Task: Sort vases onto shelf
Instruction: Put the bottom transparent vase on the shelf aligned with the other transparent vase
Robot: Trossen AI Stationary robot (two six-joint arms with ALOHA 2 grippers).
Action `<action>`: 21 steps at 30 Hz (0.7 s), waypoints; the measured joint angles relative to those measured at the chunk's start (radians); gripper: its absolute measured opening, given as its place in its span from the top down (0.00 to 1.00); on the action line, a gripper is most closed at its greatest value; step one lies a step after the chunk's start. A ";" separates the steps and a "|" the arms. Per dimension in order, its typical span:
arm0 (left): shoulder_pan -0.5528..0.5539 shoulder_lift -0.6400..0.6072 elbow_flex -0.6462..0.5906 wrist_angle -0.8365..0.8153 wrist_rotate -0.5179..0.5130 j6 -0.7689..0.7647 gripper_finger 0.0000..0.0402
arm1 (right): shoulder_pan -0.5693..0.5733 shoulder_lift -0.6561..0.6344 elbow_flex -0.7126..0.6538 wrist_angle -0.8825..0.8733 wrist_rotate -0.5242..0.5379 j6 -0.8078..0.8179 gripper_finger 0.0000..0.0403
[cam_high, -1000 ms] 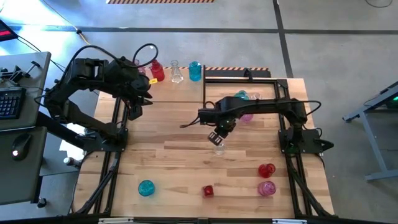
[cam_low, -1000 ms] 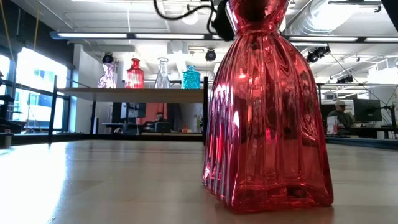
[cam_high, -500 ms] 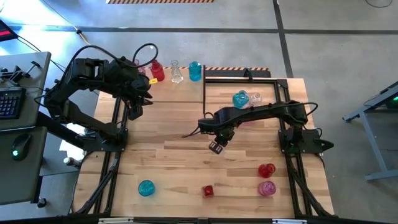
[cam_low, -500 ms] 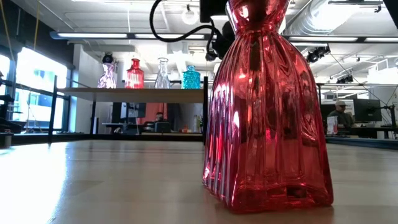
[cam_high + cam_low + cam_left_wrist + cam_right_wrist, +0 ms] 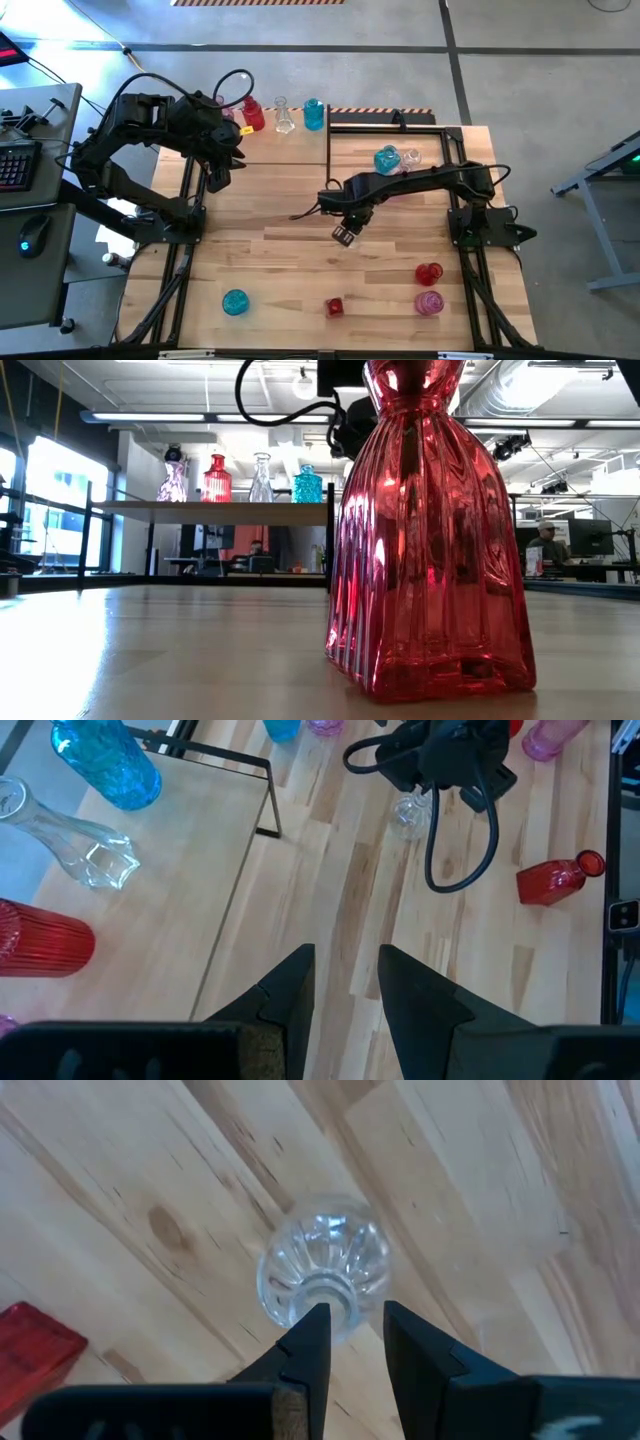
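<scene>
**Four vases shelved, a clear one under the right claw**

Four vases stood in a row on the shelf (image 5: 270, 150) at the upper left of the high view: a pink one partly hidden by the arm, a red vase (image 5: 252, 115), a clear vase (image 5: 284, 118) and a teal vase (image 5: 314, 114). Just left of them the left gripper (image 5: 218, 178) waited over the shelf, its fingers (image 5: 290, 982) parted with nothing between them.

Lower in the frame, a second teal vase (image 5: 235, 301) and a small red vase (image 5: 335, 307) sat near the bottom edge of the table (image 5: 280, 260).

At centre frame the right gripper (image 5: 344, 234) hung over a clear ribbed vase (image 5: 322, 1272) on the bare planks. In its wrist view the fingers (image 5: 307, 1342) were parted above and beside the neck, apart from the glass and not yet gripping.

Further right, a teal and a clear vase (image 5: 392, 158) stood close together at the upper right, a pink one showed partly behind the right arm, and a red vase (image 5: 429, 273) and a pink vase (image 5: 428, 302) sat at the lower right.

The step in hand looked like the approach to a pick. The next move probably called for lowering around the neck, closing gently on the slippery glass, then carrying it to the shelf.
</scene>
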 joint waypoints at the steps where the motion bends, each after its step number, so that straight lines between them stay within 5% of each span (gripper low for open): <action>1: 0.000 0.000 0.000 0.000 0.000 0.000 0.74 | 0.000 0.000 0.000 0.000 0.000 0.000 0.81; 21: 0.000 0.000 0.000 0.000 0.000 0.000 0.74 | 0.007 0.000 0.000 0.003 0.025 0.059 0.81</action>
